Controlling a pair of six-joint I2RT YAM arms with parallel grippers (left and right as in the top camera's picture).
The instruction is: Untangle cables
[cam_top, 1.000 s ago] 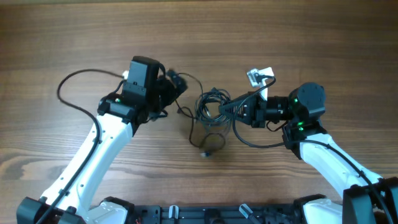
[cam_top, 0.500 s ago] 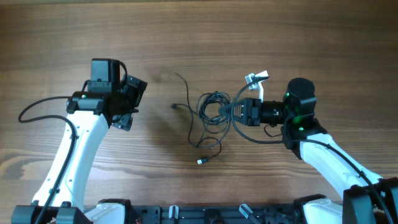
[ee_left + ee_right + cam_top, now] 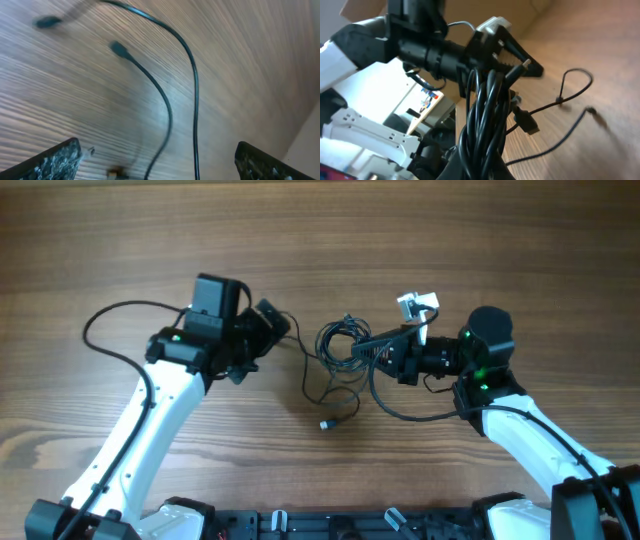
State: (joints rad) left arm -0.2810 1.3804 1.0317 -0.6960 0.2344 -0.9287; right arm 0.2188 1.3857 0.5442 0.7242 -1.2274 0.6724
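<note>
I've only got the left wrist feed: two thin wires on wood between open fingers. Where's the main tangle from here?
Observer: In the overhead view the cables bunch into a coil between the two arms, just beyond the left gripper on the right arm's side.
Operator: Is the right arm on it?
Observer: Yes. The right gripper sits at the coil's far edge. Its wrist view shows the loops bunched close up, seemingly clamped.
Operator: Any loose ends?
Observer: One plug end hangs in the air, nearer the robot's base than the coil.
</note>
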